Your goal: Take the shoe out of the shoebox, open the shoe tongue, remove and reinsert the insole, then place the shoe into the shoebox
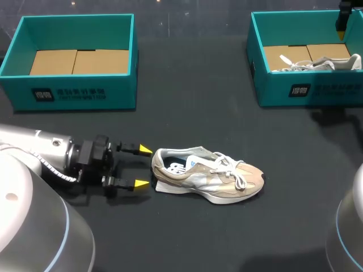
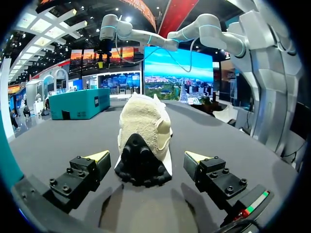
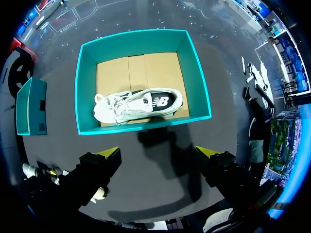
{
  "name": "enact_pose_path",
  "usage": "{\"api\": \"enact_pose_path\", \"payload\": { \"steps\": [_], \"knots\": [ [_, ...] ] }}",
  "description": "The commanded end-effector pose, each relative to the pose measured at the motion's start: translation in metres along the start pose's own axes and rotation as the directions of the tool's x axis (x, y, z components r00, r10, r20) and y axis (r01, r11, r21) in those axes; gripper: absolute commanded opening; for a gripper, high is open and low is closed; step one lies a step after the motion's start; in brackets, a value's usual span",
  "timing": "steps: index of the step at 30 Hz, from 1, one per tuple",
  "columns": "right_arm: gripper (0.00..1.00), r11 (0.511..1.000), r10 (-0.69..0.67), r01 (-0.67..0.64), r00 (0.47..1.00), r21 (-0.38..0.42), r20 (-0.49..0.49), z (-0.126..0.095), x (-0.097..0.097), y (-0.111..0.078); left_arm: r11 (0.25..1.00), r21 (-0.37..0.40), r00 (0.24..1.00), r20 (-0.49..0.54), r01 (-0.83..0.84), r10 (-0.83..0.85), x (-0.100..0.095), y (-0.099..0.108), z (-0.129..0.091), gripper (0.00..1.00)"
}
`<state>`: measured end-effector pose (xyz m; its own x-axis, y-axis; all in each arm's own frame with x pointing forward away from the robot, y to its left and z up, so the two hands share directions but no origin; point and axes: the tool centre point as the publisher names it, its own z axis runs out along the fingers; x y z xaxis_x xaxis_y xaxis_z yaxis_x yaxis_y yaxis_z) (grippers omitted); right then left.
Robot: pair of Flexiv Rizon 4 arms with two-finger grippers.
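Observation:
A beige sneaker [image 1: 210, 175] lies on its sole in the middle of the dark table, heel toward my left arm. My left gripper [image 1: 144, 167] is open at table level, its yellow tips either side of the heel and apart from it. In the left wrist view the heel [image 2: 143, 136] sits just ahead, between the open fingers [image 2: 99, 156]. A white sneaker [image 3: 138, 104] lies on its sole in the teal shoebox [image 3: 146, 127] at the back right. High over that box, my right gripper [image 3: 158, 151] hangs open and empty; the head view shows only its edge [image 1: 342, 25].
A second teal shoebox [image 1: 74, 93] with a bare cardboard floor stands at the back left. The right shoebox [image 1: 309, 90] stands near the table's right edge. Dark table surface lies between the boxes and around the beige sneaker.

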<state>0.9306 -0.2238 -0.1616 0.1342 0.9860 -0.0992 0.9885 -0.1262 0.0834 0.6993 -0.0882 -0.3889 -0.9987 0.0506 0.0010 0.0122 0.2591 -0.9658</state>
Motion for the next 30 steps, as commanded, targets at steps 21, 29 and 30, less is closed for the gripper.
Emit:
{"api": "enact_pose_path", "payload": {
  "steps": [21, 29, 30],
  "knots": [
    [1.0, 1.0, 0.001, -0.001, 1.0, -0.001, 0.001, 0.0, 0.0, 0.0, 1.0, 0.004, 0.999, 0.021, 0.031, -0.031, -0.009, 0.003, 0.021, 1.0],
    [1.0, 1.0, 0.001, -0.001, 1.0, -0.001, 0.001, 0.0, 0.0, 0.0, 0.999, -0.007, 0.999, 0.0, 0.035, -0.035, -0.007, 0.005, 0.03, 1.0],
    [1.0, 1.0, 0.001, -0.001, 1.0, -0.001, 0.001, 0.0, 0.0, 0.0, 0.999, -0.007, 0.999, -0.002, 0.035, -0.035, -0.007, 0.005, 0.031, 1.0]
  ]
}}
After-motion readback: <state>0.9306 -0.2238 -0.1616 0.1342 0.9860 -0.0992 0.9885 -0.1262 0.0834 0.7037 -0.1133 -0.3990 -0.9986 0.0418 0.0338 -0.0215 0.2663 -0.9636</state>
